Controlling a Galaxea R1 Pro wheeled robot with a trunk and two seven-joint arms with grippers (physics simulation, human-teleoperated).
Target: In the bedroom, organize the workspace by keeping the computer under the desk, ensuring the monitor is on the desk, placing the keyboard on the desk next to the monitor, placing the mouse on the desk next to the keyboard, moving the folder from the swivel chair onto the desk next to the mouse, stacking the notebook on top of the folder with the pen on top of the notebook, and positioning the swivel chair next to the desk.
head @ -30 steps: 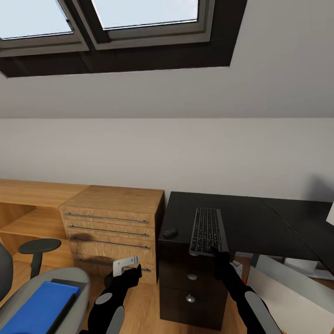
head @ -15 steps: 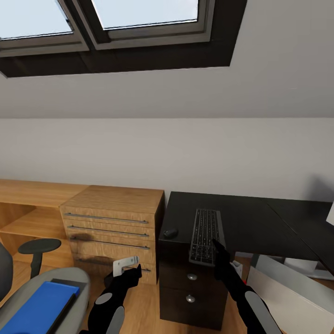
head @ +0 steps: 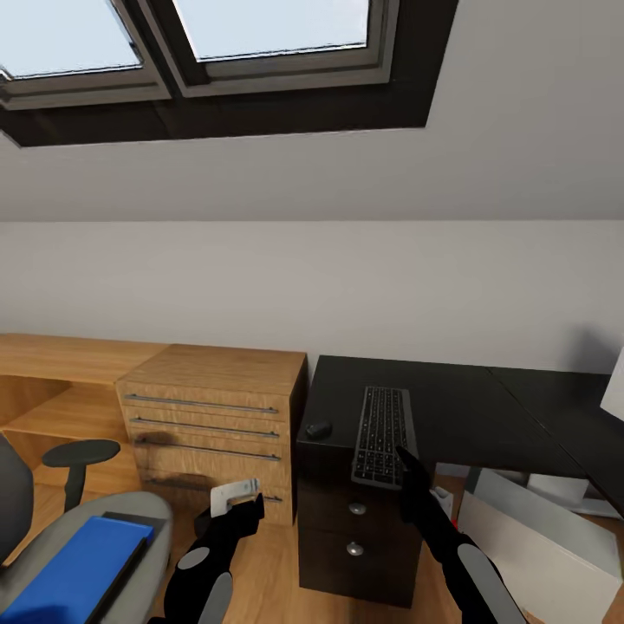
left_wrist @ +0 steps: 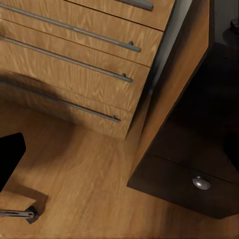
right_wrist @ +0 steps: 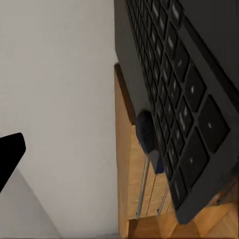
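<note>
A dark keyboard [head: 381,431] lies lengthwise on the black desk [head: 485,416], its near end jutting a little past the front edge. Left of it sits the black mouse [head: 318,428]. My right gripper [head: 402,461] hovers at the keyboard's near right corner, open; in the right wrist view the keyboard [right_wrist: 184,89] is very close, with the mouse [right_wrist: 146,130] beyond it. The blue folder [head: 82,568] rests on the grey swivel chair [head: 130,520] at lower left. My left gripper [head: 254,505] hangs low between chair and desk, open and empty. Notebook and pen are out of view.
A wooden chest of drawers [head: 217,381] stands against the desk's left side, with a low wooden shelf [head: 52,355] further left. Black drawers [head: 355,529] fill the desk's left end. A white computer case [head: 537,537] sits under the desk. The white monitor's edge [head: 614,386] shows at far right.
My right gripper's tip stayed about the keyboard's near right corner. The whole picture shifted slightly, so the camera moved. The left arm stayed put.
</note>
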